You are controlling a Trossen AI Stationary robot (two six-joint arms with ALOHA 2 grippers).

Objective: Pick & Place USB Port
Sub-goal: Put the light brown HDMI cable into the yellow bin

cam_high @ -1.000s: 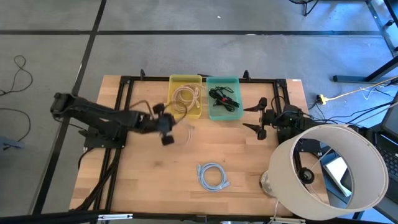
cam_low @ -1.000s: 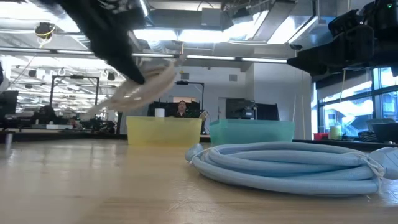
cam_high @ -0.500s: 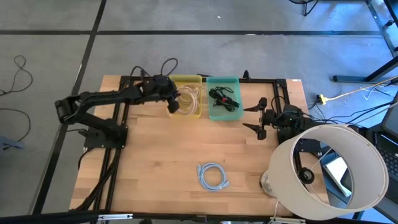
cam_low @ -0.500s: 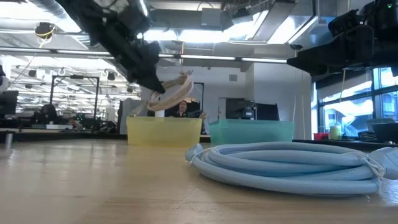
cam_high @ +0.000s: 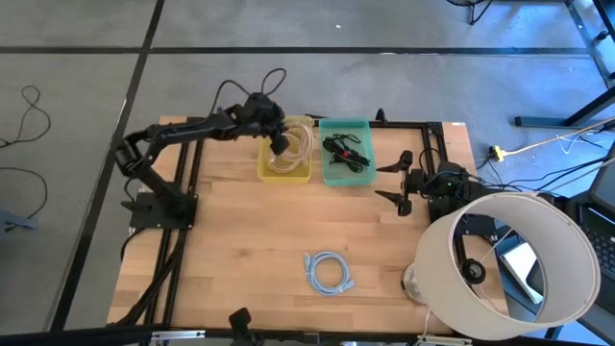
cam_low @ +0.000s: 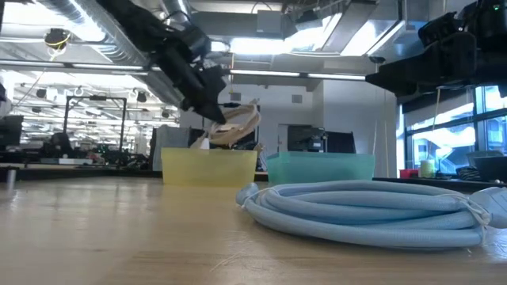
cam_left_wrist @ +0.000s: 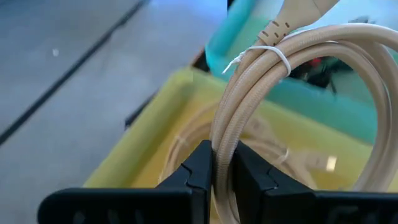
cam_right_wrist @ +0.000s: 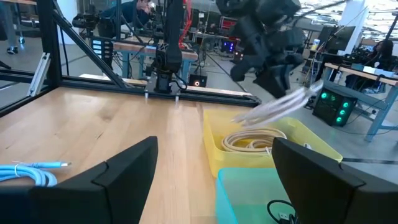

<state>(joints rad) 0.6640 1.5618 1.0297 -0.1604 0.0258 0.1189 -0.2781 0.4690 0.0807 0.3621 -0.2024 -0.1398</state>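
1. This is a big robot lab or workshop.
2. The wooden table [cam_high: 240,250] stands on a bare grey floor [cam_high: 77,38], with loose wires [cam_high: 29,106] lying on it.
3. Behind the table are long workbenches [cam_right_wrist: 124,46] with metal frames.
4. A box with green lights [cam_right_wrist: 333,102] glows nearby.
5. Bright strip lights [cam_low: 261,43] hang under open pipes.

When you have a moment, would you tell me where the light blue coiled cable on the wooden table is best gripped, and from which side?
Grip the light blue coiled cable across one bundled side of its loop, coming straight down from above. It lies flat on the wooden table with open space around it, so fingers can probably straddle the strands there.
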